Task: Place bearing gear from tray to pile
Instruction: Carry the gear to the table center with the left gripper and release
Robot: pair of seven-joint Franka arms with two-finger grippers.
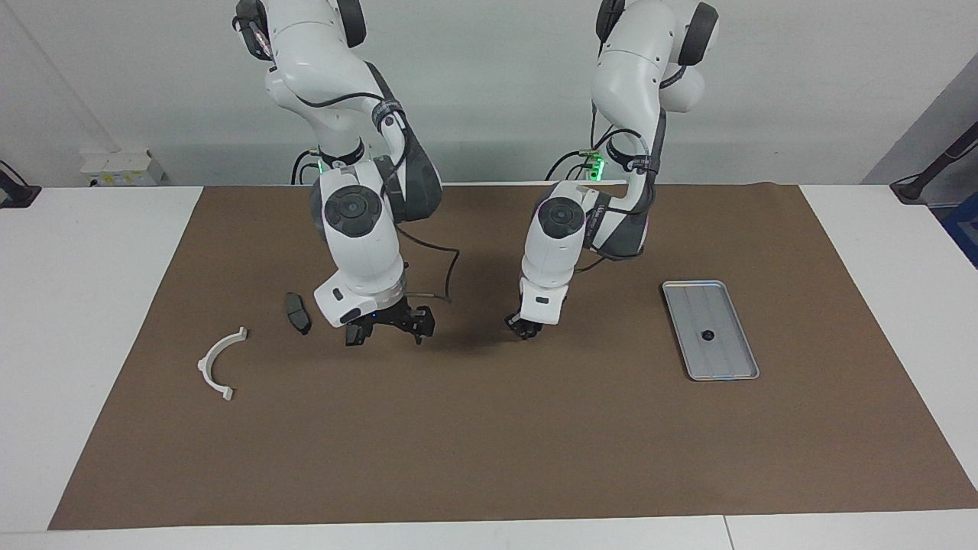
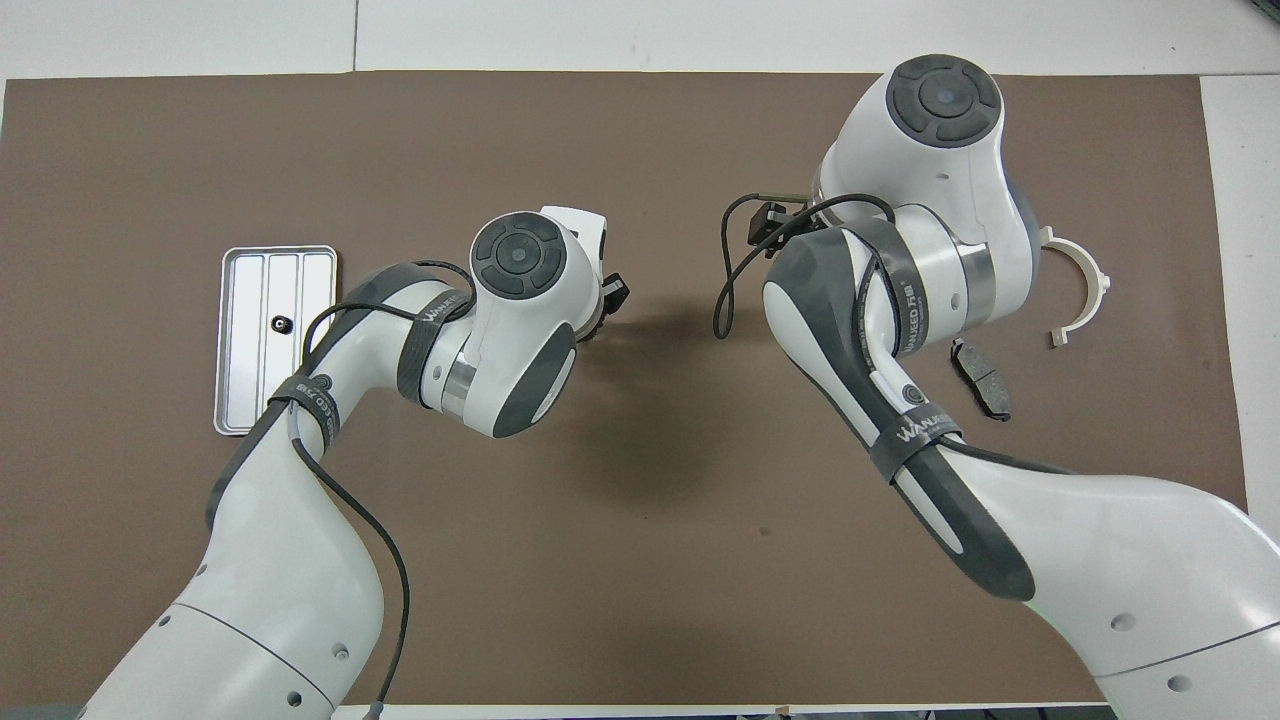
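Facing view: left gripper [image 1: 524, 328] hung over bare mat [image 1: 497, 428] mid-table, fingers partly closed, contents not discernible. Right gripper [image 1: 388, 329] beside it, jaws wide apart, empty. Small dark gear [image 1: 707, 334] lay in tray [image 1: 726, 367]; white bracket [image 1: 218, 364] and dark pad [image 1: 297, 313] lay toward the right arm's end.

Overhead view: gear [image 2: 281, 323] sat mid-tray [image 2: 235, 400]; pad [image 2: 981, 378] just nearer the robots than bracket [image 2: 1080, 285]

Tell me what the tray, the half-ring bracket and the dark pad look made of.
Tray: likely metal, silver satin sheen, pressed lengthwise grooves. Half-ring bracket: probably plastic, matte off-white, moulded end tabs. Dark pad: unclear, dull dark grey, perhaps a composite or metal.
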